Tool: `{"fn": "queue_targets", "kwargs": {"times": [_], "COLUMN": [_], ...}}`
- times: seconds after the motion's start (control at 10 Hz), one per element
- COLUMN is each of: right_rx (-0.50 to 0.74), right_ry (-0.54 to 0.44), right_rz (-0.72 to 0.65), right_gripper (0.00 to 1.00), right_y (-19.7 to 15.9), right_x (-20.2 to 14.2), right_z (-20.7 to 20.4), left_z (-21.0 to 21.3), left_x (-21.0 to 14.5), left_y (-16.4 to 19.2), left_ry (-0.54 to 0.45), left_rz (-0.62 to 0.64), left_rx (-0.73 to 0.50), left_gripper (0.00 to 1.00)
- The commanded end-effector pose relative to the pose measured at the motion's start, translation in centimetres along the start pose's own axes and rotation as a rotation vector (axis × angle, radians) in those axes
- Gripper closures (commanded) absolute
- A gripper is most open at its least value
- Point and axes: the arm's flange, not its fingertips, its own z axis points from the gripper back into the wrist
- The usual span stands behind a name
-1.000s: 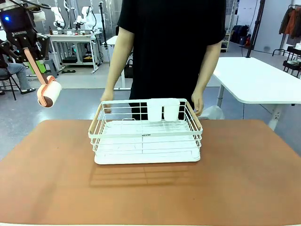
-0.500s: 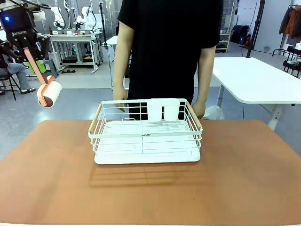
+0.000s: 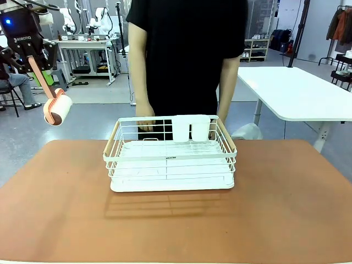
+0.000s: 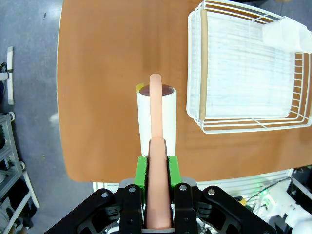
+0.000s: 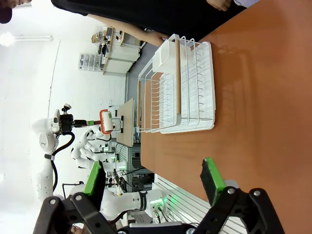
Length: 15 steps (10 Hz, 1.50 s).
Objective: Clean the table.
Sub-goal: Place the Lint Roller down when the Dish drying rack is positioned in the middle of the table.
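A: Where's the table (image 3: pixel 286 203)?

B: It spreads across the front view, a reddish-brown top with rounded corners, reaching from the near edge to the person at the far side.

A: What stands on it?

B: A white wire rack (image 3: pixel 170 159) near the middle, toward the far edge, with wooden handles at both ends. Two white cups (image 3: pixel 190 127) hang on its far wall, side by side.

A: And the left gripper (image 4: pixel 157 163)?

B: Its jaws are clamped on the salmon handle of a lint roller (image 3: pixel 57 109). In the front view the roller hangs high above the table's left side, well apart from the rack. From the left wrist, the white roll (image 4: pixel 156 114) sits over the table, beside the rack's short end.

A: The right gripper (image 5: pixel 153 181)?

B: Jaws apart, nothing between the green pads (image 5: pixel 212 179). It looks along the table toward the rack, which lies well ahead of it.

A: The person?

B: Standing behind the rack in a black shirt. One hand (image 3: pixel 145 125) is just behind the rack's far left rim; whether it touches, I cannot tell.
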Motion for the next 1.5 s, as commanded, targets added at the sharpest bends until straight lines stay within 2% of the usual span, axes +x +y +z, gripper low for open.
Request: {"fn": "queue_targets", "kwargs": {"times": [0.0, 0.1, 0.3, 0.4, 0.6, 0.7, 0.9, 1.0, 1.1, 1.2, 1.3, 1.4], "right_rx": [0.013, 0.013, 0.013, 0.013, 0.013, 0.013, 0.013, 0.013, 0.013, 0.013, 0.013, 0.013], "right_ry": [-0.006, -0.006, -0.006, -0.006, -0.006, -0.006, -0.006, -0.006, -0.006, -0.006, -0.006, -0.006], "right_rz": [-0.006, -0.006, -0.006, -0.006, -0.006, -0.006, -0.006, -0.006, -0.006, -0.006, -0.006, -0.006], "right_gripper": [0.00, 0.00, 0.00, 0.00, 0.00, 0.00, 0.00, 0.00, 0.00, 0.00, 0.00, 0.00], "right_y": [0.2, 0.2, 0.2, 0.2, 0.2, 0.2, 0.2, 0.2, 0.2, 0.2, 0.2, 0.2], "right_x": [-0.4, -0.4, -0.4, -0.4, -0.4, -0.4, -0.4, -0.4, -0.4, -0.4, -0.4, -0.4], "right_z": [0.0, 0.0, 0.0, 0.0, 0.0, 0.0, 0.0, 0.0, 0.0, 0.0, 0.0, 0.0], "left_z": [0.0, -0.1, -1.0, -2.3, -4.1, -6.1, -10.3, -11.4, -12.4, -13.8, -15.4, -16.4], "left_x": [0.0, 1.1, 3.7, 5.1, 6.6, 6.8, 8.0, 8.3, 8.6, 9.0, 9.1, 8.8], "left_y": [0.0, 0.5, 2.2, 3.1, 3.9, 3.8, 2.3, 2.3, 2.6, 3.5, 4.5, 4.5], "left_ry": [0.000, 0.067, 0.127, 0.117, 0.051, 0.051, -0.168, -0.156, -0.172, -0.235, -0.298, -0.285], "left_rz": [0.000, 0.080, 0.240, 0.302, 0.472, 0.567, 0.926, 1.025, 1.100, 1.150, 1.201, 1.240], "left_rx": [0.000, -0.091, -0.220, -0.268, -0.279, -0.210, -0.266, -0.278, -0.321, -0.325, -0.284, -0.306], "left_gripper": [0.79, 0.79, 0.79, 0.79, 0.79, 0.79, 0.79, 0.79, 0.79, 0.79, 0.79, 0.79]}}
